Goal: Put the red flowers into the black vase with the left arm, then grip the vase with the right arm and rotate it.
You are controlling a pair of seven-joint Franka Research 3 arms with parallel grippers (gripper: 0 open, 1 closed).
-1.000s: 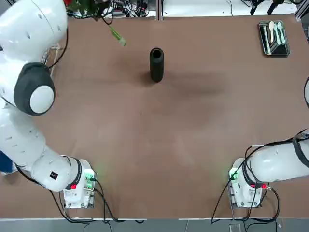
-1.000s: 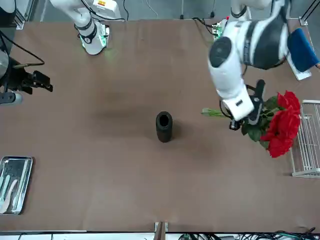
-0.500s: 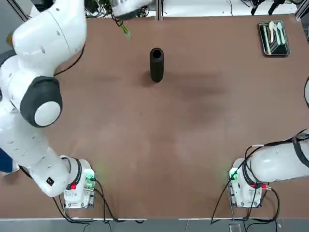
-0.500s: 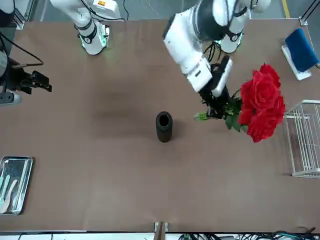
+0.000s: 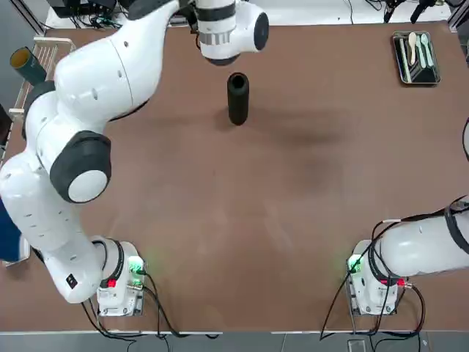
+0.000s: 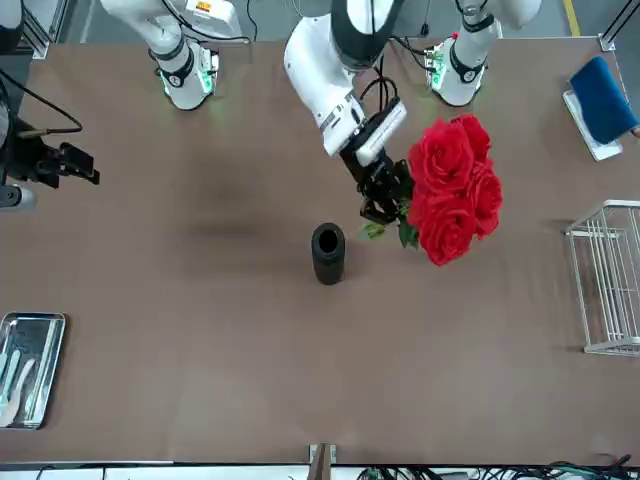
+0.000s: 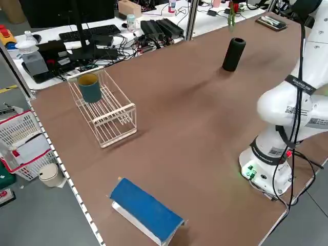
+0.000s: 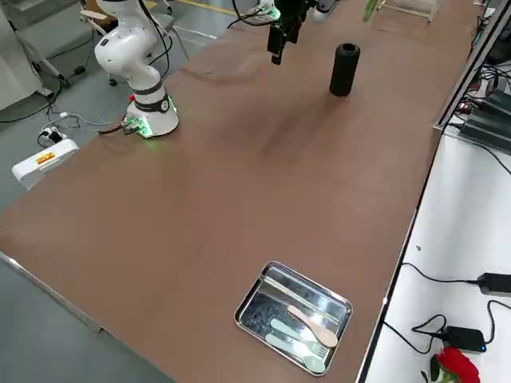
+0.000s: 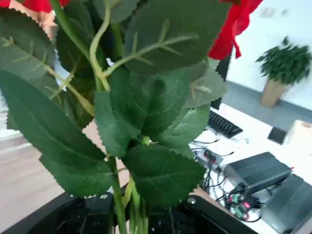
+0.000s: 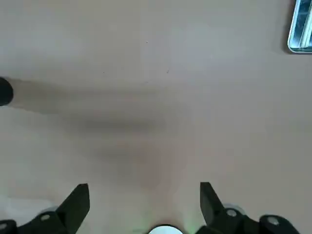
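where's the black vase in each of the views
Top: black vase upper centre, below the left arm's wrist.
Front: centre, beside the red flowers.
Left side: upper right.
Right side: top, right of centre.
Left wrist: not visible.
Right wrist: dark sliver at the left edge.
Shared landmark: metal tray.

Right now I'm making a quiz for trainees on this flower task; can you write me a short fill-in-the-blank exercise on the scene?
1. The left pincer is shut on the stems of the red ____.
2. The black vase stands upright and is still ____.
3. The right pincer hangs over bare table with its fingers ____.
4. The dark teal cup sits in a wire ____.

Missing words: flowers; empty; open; basket
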